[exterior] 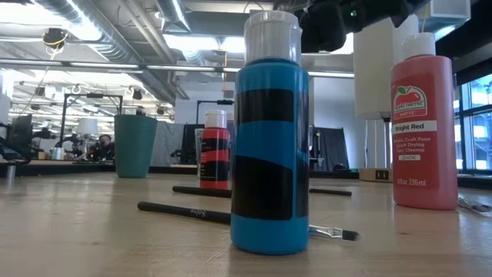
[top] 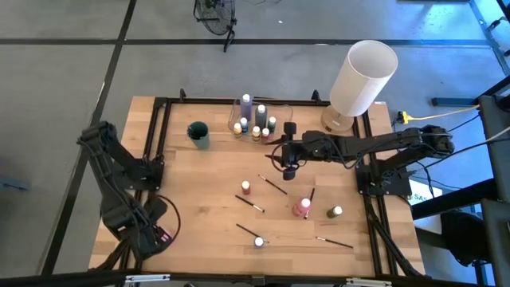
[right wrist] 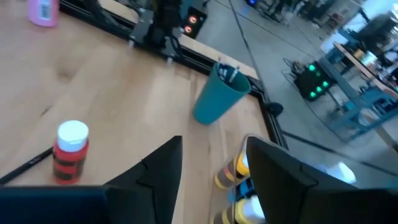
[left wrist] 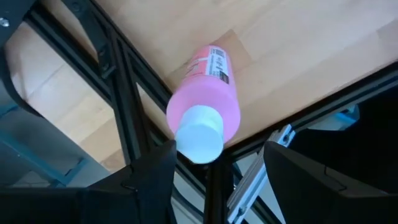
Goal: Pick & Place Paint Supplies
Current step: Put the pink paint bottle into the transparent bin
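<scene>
My right gripper (top: 288,165) hovers open over the table's middle, near the clear container (top: 256,116), which holds several bottles. In its wrist view the gripper (right wrist: 214,177) points toward the teal cup (right wrist: 219,93) with brush handles in it. Standing on the wood are a small red bottle (top: 245,187), a pink-red bottle (top: 301,207), a greenish bottle (top: 335,212) and a blue bottle (exterior: 269,154). Dark brushes (top: 272,185) (top: 249,203) (top: 335,241) lie flat between them. My left gripper (left wrist: 217,180) is open at the near-left corner, fingers either side of a pink bottle (left wrist: 208,93). My left gripper has its fingers on either side of the pink bottle's white cap (left wrist: 199,134), coming from above. One finger (left wrist: 155,174) is close beside the cap and the other stands well clear. Whether the near finger touches the cap, I cannot tell. The bottle's base is on the table.
A large white cylinder (top: 362,76) stands at the far right corner. A black frame rail (top: 155,143) runs around the tabletop. Bare wood lies on the left half (top: 199,199) between the cup and the near edge.
</scene>
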Available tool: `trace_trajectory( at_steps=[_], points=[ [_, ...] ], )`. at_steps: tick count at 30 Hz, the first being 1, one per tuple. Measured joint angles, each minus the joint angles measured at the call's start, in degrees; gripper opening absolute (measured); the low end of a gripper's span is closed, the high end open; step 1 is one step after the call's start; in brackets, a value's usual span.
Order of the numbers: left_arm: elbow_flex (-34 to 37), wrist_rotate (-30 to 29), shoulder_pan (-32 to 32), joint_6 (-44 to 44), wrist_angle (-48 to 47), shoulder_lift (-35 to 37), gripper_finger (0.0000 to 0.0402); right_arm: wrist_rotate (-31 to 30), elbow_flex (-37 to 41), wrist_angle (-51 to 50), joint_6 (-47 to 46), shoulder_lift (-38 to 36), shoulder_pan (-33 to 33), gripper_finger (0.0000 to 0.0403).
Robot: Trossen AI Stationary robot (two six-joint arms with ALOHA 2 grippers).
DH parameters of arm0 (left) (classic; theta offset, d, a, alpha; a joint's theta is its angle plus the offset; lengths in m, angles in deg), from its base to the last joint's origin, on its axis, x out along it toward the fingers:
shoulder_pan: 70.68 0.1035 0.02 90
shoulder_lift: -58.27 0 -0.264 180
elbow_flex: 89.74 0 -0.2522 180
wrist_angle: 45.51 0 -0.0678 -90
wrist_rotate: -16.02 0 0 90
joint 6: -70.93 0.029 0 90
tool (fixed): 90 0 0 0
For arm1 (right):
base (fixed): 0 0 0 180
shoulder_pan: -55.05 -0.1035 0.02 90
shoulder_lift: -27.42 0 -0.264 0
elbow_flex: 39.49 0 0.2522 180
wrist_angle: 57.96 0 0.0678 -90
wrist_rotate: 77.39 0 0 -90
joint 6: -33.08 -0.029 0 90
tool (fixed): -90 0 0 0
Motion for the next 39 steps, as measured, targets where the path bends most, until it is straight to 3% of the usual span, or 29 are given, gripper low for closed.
trace_trajectory(
  at_steps=[8, 39],
  points=[
    [0.0, 0.5, -0.2, 0.4, -0.6, -1.9, 0.0239, 4.2, 0.0, 0.9, -0.2, 0.0, 1.1, 0.0181],
    [0.0, -3.3, -0.2, 2.6, -2.0, -1.9, 0.0239, 4.2, 0.0, 0.8, -0.4, 0.0, 1.1, 0.0181]
  ],
)
